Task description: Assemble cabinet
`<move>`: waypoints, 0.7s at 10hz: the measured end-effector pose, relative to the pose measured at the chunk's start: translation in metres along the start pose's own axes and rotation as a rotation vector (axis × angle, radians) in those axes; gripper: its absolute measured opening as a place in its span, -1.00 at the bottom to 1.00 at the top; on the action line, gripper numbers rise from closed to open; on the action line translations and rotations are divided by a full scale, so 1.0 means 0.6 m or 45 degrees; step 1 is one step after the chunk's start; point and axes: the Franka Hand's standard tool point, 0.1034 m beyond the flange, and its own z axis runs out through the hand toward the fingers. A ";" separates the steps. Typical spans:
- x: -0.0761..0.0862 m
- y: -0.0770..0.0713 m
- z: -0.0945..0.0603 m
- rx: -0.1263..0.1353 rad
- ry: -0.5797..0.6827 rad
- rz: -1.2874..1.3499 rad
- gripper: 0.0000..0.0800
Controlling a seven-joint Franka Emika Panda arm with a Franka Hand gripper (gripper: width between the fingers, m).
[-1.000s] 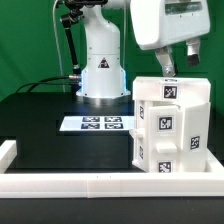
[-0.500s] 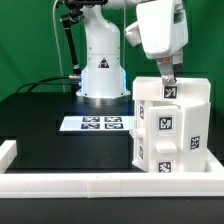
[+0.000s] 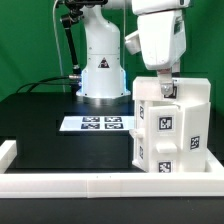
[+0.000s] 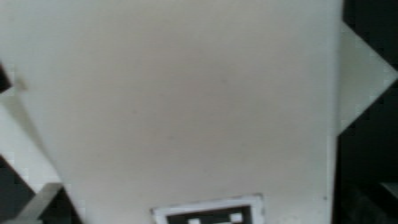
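The cabinet (image 3: 170,128) is a large white box with several black-and-white tags, standing at the exterior view's right against the front rail. My gripper (image 3: 166,86) has come down from above onto the cabinet's top. Grey finger parts show under the white hand, and the jaws are still mostly open. The wrist view is filled by a white cabinet face (image 4: 178,100) very close up, with a tag (image 4: 210,214) at one edge. Fingers show at the bottom corners there.
The marker board (image 3: 95,124) lies flat on the black table in front of the arm's base (image 3: 102,72). A long white rail (image 3: 90,182) frames the table's front and the exterior view's left side. Cables hang behind the base.
The hand has moved mainly down, staying over the cabinet. The cabinet has not visibly moved.
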 end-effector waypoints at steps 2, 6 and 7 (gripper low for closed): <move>-0.001 0.000 0.000 0.000 0.000 0.058 0.40; -0.006 0.004 -0.001 -0.002 0.004 0.315 0.40; -0.009 0.007 -0.002 -0.005 0.006 0.412 0.40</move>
